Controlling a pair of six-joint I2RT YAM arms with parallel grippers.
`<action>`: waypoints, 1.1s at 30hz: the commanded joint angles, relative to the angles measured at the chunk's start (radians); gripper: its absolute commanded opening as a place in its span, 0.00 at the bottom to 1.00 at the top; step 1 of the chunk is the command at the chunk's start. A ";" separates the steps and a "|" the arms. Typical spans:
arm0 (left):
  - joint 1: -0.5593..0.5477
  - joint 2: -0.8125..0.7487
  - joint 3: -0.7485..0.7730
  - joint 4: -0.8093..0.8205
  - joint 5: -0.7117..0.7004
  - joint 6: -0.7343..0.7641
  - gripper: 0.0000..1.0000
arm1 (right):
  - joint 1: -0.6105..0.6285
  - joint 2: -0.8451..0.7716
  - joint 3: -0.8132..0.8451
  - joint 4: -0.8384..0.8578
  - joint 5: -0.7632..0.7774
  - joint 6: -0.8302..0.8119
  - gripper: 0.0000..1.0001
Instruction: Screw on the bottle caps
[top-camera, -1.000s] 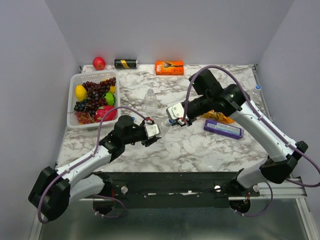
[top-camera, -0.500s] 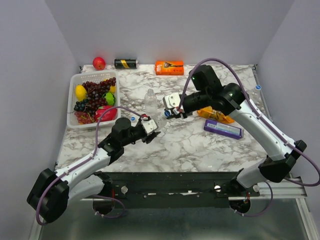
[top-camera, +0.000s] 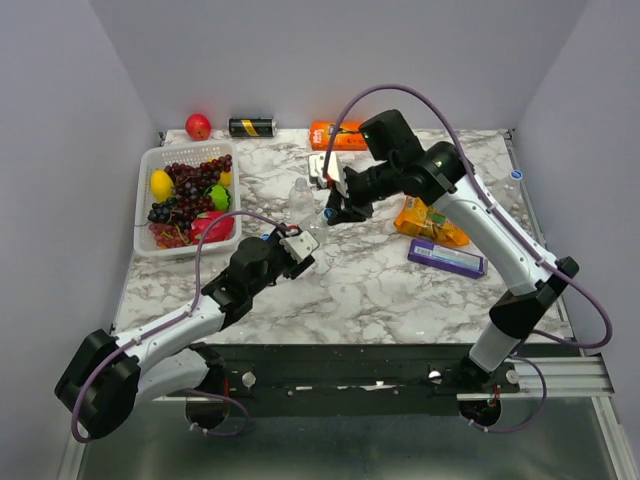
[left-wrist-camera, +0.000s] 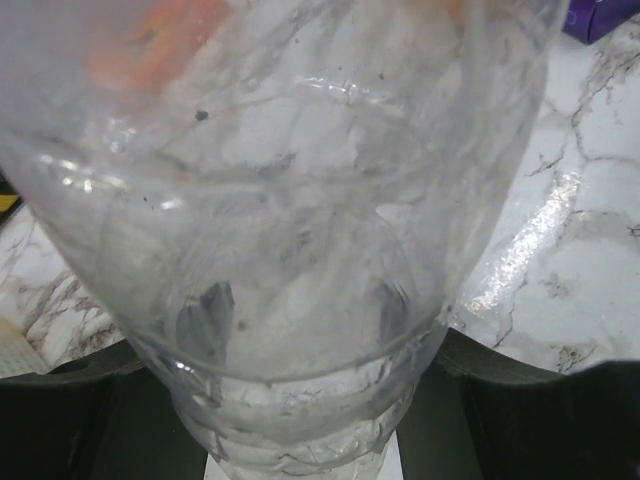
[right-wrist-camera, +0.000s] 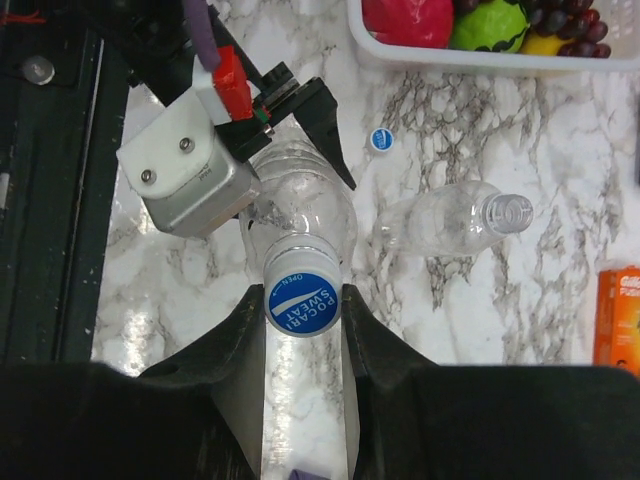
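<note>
I judge the job partly done: a bottle at the table's right edge already has its cap on. My right gripper (right-wrist-camera: 300, 292) is clamped on a blue cap (right-wrist-camera: 302, 303). The cap sits at the mouth of the bottle (left-wrist-camera: 320, 200), which my left gripper (top-camera: 303, 250) grips by its body, tilted, just off the basket's (top-camera: 186, 149) corner nearest my bases. Whether the threads have caught I cannot tell; turning the cap home looks like the step in hand.

A second bottle (right-wrist-camera: 452, 222) stands just beside the basket, on the side facing my right arm, its mouth open and bare. A loose cap (right-wrist-camera: 380, 139) lies on the marble close to that same side of the basket, between it and the two bottles. I find no fourth bottle in any view, so at least two closures are left.

The two bottles near the basket look empty, clear through to the marble. The basket holds dark grapes (top-camera: 190, 180), a lemon (top-camera: 161, 184) and a red fruit (top-camera: 208, 226), with something green among them.
</note>
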 joint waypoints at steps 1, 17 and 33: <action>-0.029 -0.018 0.097 0.304 -0.123 -0.016 0.00 | 0.027 0.136 0.085 -0.245 0.005 0.174 0.22; -0.035 0.019 0.138 0.249 -0.184 -0.173 0.00 | 0.029 0.162 0.090 -0.159 0.122 0.470 0.18; -0.046 0.085 0.181 0.131 -0.453 -0.281 0.00 | 0.027 0.239 0.162 -0.199 0.232 0.763 0.00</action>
